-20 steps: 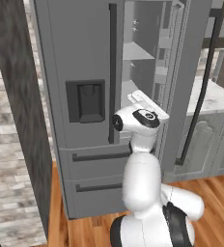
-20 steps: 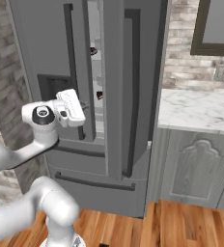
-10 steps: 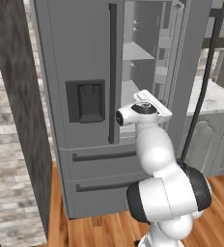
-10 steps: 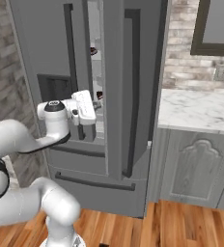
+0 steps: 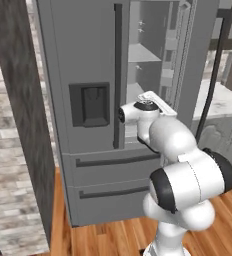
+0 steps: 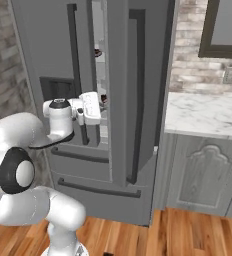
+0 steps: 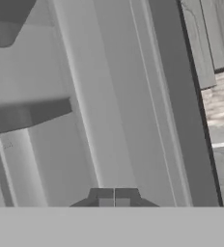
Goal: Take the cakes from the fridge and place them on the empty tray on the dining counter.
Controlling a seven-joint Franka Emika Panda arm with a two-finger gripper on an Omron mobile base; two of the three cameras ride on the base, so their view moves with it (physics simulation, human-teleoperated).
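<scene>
**Fridge is open, cakes haven't been picked up yet**

Early days here. The fridge (image 6: 113, 100) has its right door swung open. In the right base view, 2 small dark cakes (image 6: 97, 52) sit on the pale shelves inside, one higher, one lower (image 6: 104, 98). The gripper (image 7: 114, 197) is at the gap with its fingertips closed together, holding nothing. Grabbing both cakes and getting them to the tray is all still to do.

Flat, even rendered light, moderately bright, no clear source direction. No glare. The fridge (image 5: 93, 75) door faces read uniform mid-grey; its open interior is paler, with soft shading under the shelves. The dispenser panel (image 5: 89, 104) is dark grey, recess still visible. Base views are low-res, with soft and slightly jagged edges. Hand view is smooth, low contrast, no edge distortion.
</scene>
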